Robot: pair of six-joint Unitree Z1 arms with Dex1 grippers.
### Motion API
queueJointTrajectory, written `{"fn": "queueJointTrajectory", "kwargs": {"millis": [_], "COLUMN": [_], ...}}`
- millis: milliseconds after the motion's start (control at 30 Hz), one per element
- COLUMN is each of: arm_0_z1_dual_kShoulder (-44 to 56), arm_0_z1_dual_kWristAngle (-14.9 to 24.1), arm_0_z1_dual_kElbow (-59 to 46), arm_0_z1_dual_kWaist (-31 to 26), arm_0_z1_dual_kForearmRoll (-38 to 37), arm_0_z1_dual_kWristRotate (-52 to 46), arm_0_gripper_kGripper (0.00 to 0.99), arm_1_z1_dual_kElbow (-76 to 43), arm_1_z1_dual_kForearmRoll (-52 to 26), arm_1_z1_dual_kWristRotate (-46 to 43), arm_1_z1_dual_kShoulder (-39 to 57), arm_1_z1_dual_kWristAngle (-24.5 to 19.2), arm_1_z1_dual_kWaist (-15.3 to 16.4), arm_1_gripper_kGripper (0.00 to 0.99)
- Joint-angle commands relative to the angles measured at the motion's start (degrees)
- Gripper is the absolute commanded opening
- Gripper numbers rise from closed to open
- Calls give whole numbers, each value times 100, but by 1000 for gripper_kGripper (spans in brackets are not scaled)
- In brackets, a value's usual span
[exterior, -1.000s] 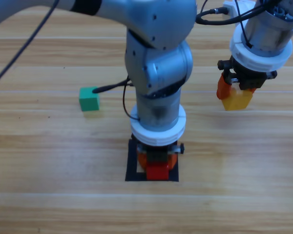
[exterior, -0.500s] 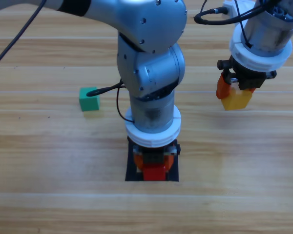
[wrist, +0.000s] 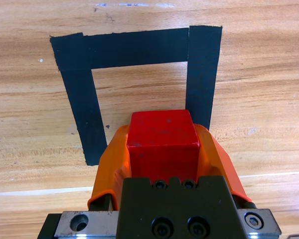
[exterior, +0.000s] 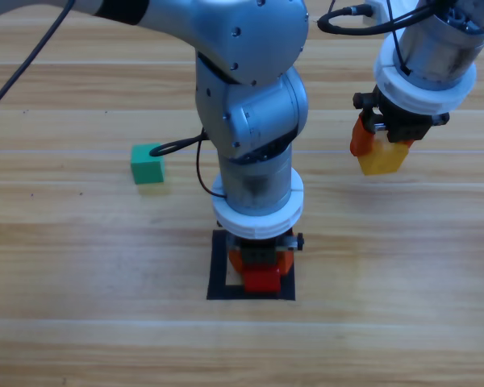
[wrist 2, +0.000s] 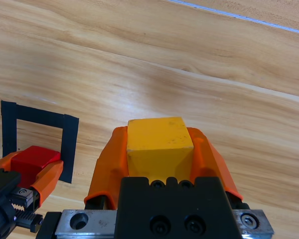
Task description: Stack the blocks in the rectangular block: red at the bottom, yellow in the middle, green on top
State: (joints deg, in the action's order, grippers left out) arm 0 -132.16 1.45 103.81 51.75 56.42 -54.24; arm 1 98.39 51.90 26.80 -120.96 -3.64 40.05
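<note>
Left tool (exterior: pixel 260 270) grips the small red cube (wrist: pixel 162 139) inside the black tape frame (wrist: pixel 138 47); right tool (exterior: pixel 381 153), well apart, grips the yellow cube (wrist 2: pixel 159 141).

black frame's (exterior: pixel 218 270) far side behind left arm (exterior: pixel 254 121)

A wooden table (exterior: pixel 81 242) of pale planks is being shown, its grain running across the high view. A black tape frame (exterior: pixel 218 266), nearly square, is being borne flat on it near the lower middle. 1 green cube (exterior: pixel 147 164) is being carried directly on the wood, well apart from the frame, toward the left. Whether the red cube (exterior: pixel 261 280) inside the frame is touching the wood cannot be told.
</note>
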Motion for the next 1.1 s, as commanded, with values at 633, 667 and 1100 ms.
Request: {"fn": "queueJointTrajectory", "kwargs": {"millis": [633,667,1100], "arm_0_z1_dual_kShoulder": [-459,-468,-591], "arm_0_z1_dual_kWristAngle": [233,233,260], "arm_0_z1_dual_kElbow": [649,649,596], "arm_0_z1_dual_kWaist": [-191,-200,-262], "arm_0_z1_dual_kForearmRoll": [423,431,563], "arm_0_z1_dual_kWristRotate": [204,212,221], "arm_0_gripper_kGripper": [0,0,0], "arm_1_z1_dual_kElbow": [-162,-162,-171], "arm_1_z1_dual_kForearmRoll": [-198,-189,-198], "arm_1_z1_dual_kWristRotate": [-78,-78,-78], "arm_1_z1_dual_kShoulder": [-103,-103,-112], "arm_1_z1_dual_kWristAngle": [65,74,82], "arm_1_z1_dual_kWaist": [-50,-50,-50], "arm_1_gripper_kGripper": [81,83,81]}}
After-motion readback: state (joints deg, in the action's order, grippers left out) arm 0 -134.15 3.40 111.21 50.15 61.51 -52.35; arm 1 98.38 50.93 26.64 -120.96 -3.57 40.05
